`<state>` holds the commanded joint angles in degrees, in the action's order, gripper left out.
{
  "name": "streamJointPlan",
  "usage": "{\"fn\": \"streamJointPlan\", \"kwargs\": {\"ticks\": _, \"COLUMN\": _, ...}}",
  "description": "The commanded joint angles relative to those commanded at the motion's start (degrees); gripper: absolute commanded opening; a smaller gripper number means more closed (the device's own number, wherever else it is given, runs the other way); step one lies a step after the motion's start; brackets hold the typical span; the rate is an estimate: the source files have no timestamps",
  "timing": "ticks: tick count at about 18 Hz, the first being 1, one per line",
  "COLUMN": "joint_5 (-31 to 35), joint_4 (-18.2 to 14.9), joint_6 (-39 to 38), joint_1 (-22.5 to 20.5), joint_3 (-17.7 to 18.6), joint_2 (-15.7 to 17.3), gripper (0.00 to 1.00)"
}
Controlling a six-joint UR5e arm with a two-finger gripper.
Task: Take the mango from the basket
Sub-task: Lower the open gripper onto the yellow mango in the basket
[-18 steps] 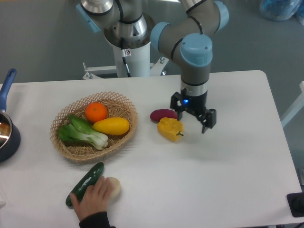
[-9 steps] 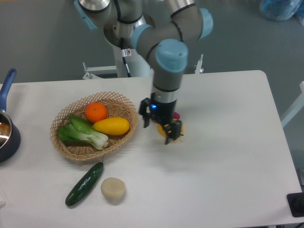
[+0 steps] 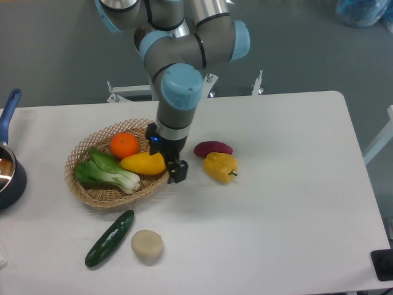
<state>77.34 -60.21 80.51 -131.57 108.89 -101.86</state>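
The mango is a smooth yellow-orange oval lying in the right half of the round wicker basket, next to an orange and a green bok choy. My gripper hangs open over the basket's right rim, just right of the mango and partly covering its right end. One finger shows below the rim; the other is by the mango. It holds nothing.
A yellow bell pepper and a purple sweet potato lie right of the basket. A cucumber and a pale round piece lie in front. A dark pot with a blue handle stands at the left edge.
My gripper has moved left from over the bell pepper to the basket's right rim beside the mango. A hand that was at the cucumber one second ago is gone.
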Motion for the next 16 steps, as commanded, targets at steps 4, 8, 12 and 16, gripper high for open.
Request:
{"fn": "streamJointPlan", "kwargs": {"ticks": 4, "joint_5": 0.0, "joint_4": -0.4, "joint_6": 0.7, "joint_1": 0.5, "joint_3": 1.3, "joint_2": 0.4, "gripper": 1.0}}
{"fn": "streamJointPlan", "kwargs": {"ticks": 8, "joint_5": 2.5, "joint_4": -0.4, "joint_6": 0.7, "joint_1": 1.8, "joint_3": 2.6, "joint_2": 0.1, "gripper": 1.0}}
{"fn": "streamJointPlan", "kwargs": {"ticks": 12, "joint_5": 2.7, "joint_4": -0.2, "joint_6": 0.5, "joint_1": 2.7, "joint_3": 3.0, "joint_2": -0.4, "gripper": 1.0}}
{"fn": "streamJointPlan", "kwargs": {"ticks": 16, "joint_5": 2.8, "joint_4": 0.1, "joint_6": 0.4, "joint_1": 3.4, "joint_3": 3.9, "joint_2": -1.7, "gripper": 1.0}}
